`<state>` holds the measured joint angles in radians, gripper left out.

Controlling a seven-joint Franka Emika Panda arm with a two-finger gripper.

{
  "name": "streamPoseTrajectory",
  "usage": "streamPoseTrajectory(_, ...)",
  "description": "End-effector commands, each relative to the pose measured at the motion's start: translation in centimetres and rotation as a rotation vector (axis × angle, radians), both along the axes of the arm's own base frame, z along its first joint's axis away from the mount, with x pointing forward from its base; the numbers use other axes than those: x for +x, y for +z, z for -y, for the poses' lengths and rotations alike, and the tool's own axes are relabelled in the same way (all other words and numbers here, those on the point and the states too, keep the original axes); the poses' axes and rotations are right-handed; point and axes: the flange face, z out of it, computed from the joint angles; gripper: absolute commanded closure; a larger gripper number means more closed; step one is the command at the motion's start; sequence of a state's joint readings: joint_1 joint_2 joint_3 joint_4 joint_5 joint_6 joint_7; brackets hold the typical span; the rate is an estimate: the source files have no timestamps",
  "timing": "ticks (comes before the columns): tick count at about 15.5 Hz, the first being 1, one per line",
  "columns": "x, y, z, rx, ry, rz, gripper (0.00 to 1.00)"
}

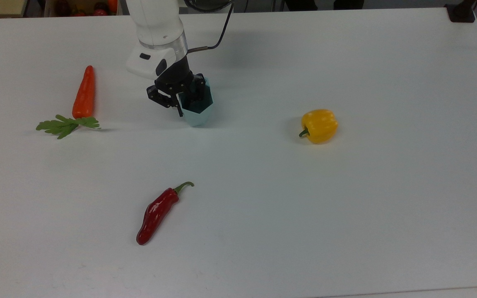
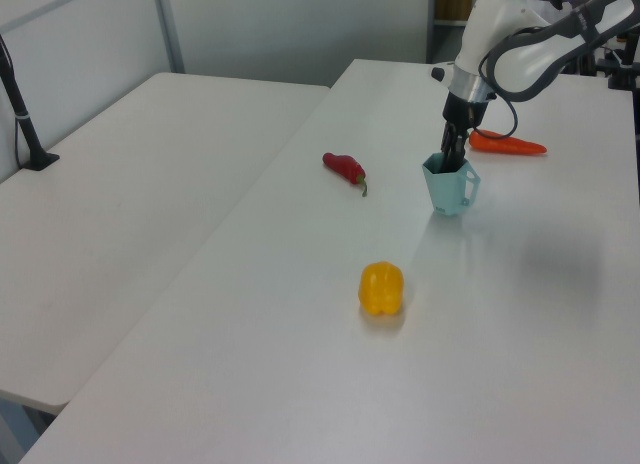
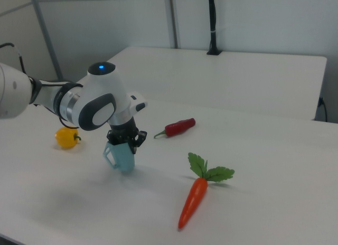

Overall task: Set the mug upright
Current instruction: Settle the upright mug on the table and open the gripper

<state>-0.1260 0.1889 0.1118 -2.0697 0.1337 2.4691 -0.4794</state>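
- One small pale blue-green faceted mug (image 1: pixel 198 114) stands mouth-up on the white worktop (image 1: pixel 346 207), between carrot and yellow pepper in the top view.
- One black two-finger gripper (image 1: pixel 185 99): jaws pinching the mug's rim wall.
- One orange carrot with green leaves (image 1: pixel 83 93), one glossy red chilli (image 1: pixel 155 213), one yellow bell pepper (image 1: pixel 319 125).

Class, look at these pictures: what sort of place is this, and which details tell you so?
Probably a robotics lab or test room: a robot arm's gripper holds a mug on a plain white table scattered with toy vegetables such as a carrot.
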Motion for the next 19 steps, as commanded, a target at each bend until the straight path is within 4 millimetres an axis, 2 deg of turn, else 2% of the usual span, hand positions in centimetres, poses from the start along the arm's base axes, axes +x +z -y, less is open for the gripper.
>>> streamPoseTrajectory(1, 0.0, -0.6, -0.2, 0.019, -0.009, 0.025, 1.0)
streamPoseTrajectory(4, 0.0, -1.5, -0.5, 0.017, 0.011, 0.013, 0.98)
streamPoseTrajectory(5, 0.0, -1.4, -0.5, 0.018, 0.012, 0.01, 0.91)
streamPoseTrajectory(6, 0.0, -1.4, -0.6, 0.017, 0.014, 0.01, 0.79)
streamPoseTrajectory(9, 0.1, -0.7, -0.8, 0.02, 0.008, 0.009, 0.29)
streamPoseTrajectory(12, 0.2, 0.5, -0.9, 0.026, 0.015, -0.015, 0.09)
streamPoseTrajectory(13, 0.4, 1.2, -1.0, 0.029, 0.018, -0.021, 0.0)
streamPoseTrajectory(16, 0.4, 3.7, -1.2, 0.033, 0.03, -0.04, 0.0)
streamPoseTrajectory(19, -0.1, 9.2, -1.1, 0.04, 0.003, -0.059, 0.0)
